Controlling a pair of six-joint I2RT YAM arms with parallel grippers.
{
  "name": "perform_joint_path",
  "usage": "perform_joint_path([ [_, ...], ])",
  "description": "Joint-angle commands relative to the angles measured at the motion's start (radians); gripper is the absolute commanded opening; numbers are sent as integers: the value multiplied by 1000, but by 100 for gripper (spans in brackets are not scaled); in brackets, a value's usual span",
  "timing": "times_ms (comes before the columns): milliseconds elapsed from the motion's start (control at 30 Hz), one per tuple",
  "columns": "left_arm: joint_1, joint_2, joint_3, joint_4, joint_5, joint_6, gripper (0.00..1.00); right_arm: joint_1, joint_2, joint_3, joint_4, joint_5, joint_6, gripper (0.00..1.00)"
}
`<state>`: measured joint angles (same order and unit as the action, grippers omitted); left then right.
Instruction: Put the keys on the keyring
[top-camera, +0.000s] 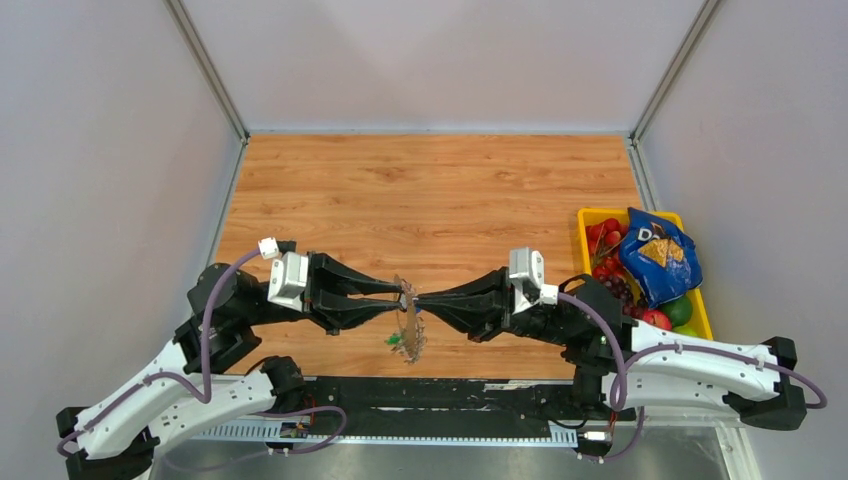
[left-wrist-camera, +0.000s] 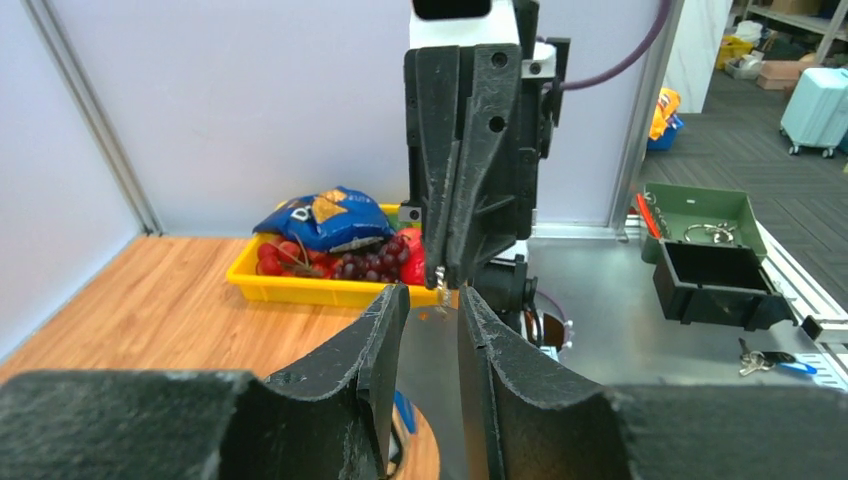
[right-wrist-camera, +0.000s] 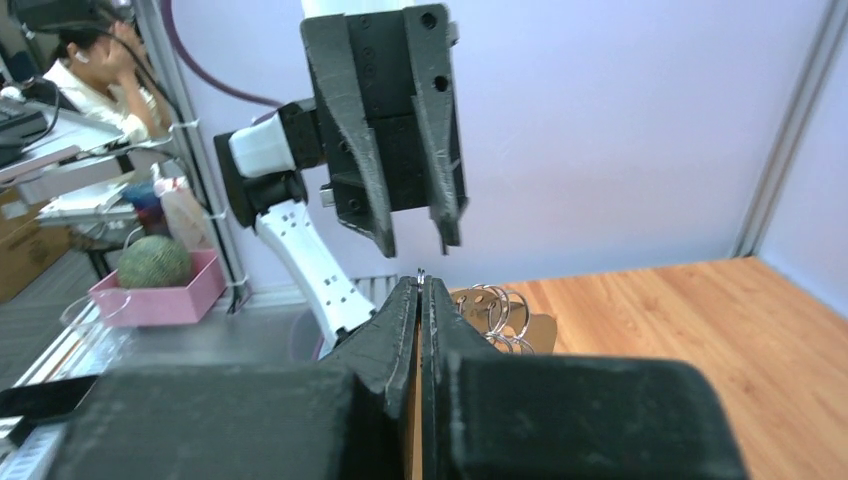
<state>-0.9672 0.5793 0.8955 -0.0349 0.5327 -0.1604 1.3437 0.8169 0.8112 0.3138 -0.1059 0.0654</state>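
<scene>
My two grippers meet tip to tip above the front of the wooden table. My right gripper (top-camera: 418, 299) is shut on a thin silver wire of the keyring (top-camera: 410, 330), which hangs below the tips with small rings and a green tag (top-camera: 397, 342). In the right wrist view the wire shows at my shut tips (right-wrist-camera: 421, 283), with silver rings (right-wrist-camera: 497, 308) just to the right. My left gripper (top-camera: 404, 295) is narrowly open, its jaws (left-wrist-camera: 432, 295) apart just under the right gripper's tip. A blue tag (left-wrist-camera: 400, 410) shows behind the left finger. Loose keys (left-wrist-camera: 765, 358) lie on the steel bench.
A yellow bin (top-camera: 590, 215) with fruit and a blue chip bag (top-camera: 655, 250) stands at the table's right edge. A green box (left-wrist-camera: 700, 205) and a black box (left-wrist-camera: 715, 280) sit on the steel bench. White walls enclose the table on three sides.
</scene>
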Motion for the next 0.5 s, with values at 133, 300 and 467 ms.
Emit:
perform_joint_path([
  [133, -2, -47, -17, 107, 25, -50, 34, 15, -38, -83, 389, 40, -146, 0],
  [300, -3, -39, -38, 191, 40, -90, 33, 18, -18, -84, 468, -22, -195, 0],
  [467, -2, -24, -57, 262, 35, -130, 31, 19, 2, -66, 476, -67, -216, 0],
])
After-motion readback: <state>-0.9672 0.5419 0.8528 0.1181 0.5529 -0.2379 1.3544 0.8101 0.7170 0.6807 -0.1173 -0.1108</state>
